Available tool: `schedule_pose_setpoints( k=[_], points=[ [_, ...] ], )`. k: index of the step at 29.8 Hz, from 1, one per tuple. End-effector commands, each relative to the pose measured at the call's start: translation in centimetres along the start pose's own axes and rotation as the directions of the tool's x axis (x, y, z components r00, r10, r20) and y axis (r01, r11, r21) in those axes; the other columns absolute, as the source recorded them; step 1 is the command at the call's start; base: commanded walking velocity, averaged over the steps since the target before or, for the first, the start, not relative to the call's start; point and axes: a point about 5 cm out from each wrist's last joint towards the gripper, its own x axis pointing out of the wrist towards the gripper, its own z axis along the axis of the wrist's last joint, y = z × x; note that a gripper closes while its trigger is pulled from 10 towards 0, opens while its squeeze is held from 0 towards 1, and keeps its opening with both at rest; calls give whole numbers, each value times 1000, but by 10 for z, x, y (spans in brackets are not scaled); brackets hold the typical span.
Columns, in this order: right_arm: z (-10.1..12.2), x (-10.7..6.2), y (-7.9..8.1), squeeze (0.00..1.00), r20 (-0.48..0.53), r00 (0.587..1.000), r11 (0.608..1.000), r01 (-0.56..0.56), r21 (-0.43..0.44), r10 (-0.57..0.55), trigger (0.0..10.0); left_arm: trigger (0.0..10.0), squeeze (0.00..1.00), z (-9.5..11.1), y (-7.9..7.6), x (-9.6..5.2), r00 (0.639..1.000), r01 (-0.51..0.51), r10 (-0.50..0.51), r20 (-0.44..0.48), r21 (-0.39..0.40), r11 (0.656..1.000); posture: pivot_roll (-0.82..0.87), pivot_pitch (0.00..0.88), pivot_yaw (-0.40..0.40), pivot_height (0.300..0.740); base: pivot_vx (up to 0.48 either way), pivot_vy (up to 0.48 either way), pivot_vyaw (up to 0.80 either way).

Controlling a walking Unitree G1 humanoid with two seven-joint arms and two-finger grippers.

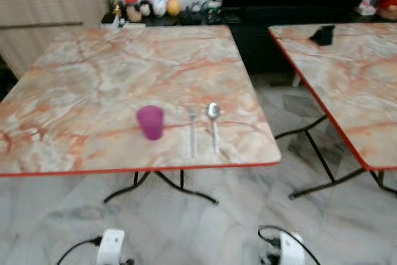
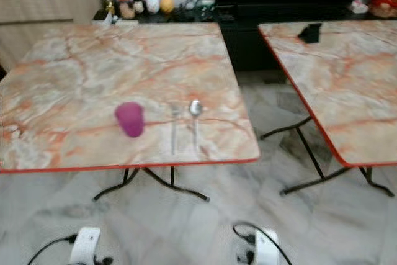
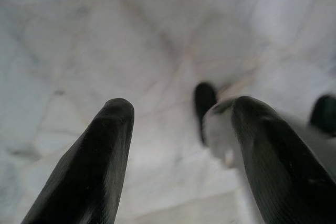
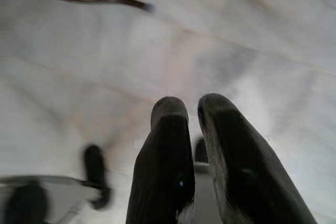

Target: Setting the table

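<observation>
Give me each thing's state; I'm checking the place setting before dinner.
Purple plastic cup: upright on the marble-patterned table.
Metal fork: flat, right of the cup.
Metal spoon: flat beside the fork.
Left gripper: open, empty.
Right gripper: shut, empty.

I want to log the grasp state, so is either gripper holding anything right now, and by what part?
Nothing is held. The left gripper is open over the floor, and the right gripper is shut on nothing. The purple cup, fork and spoon lie on the table.
</observation>
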Motion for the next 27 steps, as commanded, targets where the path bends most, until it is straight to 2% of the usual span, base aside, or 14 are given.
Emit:
schedule_pose_setpoints(
  k=[1, 4, 14, 27],
  points=[
    [-1, -2, -10, 0, 1, 999, 999, 34, -4, -34, 10000, 10000, 0, 0, -5, 1, 1000, 12, -12, -7, 14, 1000, 9, 0, -2, 740, 0, 296, 0],
    [1, -2, -13, 0, 10, 999, 999, 43, -12, -42, 10000, 10000, 0, 0, -5, 1, 1000, 12, -12, -6, 27, 1000, 10, 0, -2, 740, 0, 0, 181],
    [5, -1, -15, 0, 29, 999, 999, 46, -3, -45, 10000, 10000, 0, 1, -4, 1, 1000, 11, -11, 3, 18, 1000, 8, 0, 0, 740, 0, 0, 701],
    [9, -1, -16, 0, 49, 997, 998, 56, 25, -57, 10000, 10000, 0, 0, -5, 0, 1000, 19, -19, 4, 23, 1000, 5, 0, 2, 740, 0, 0, 0]
  ],
)
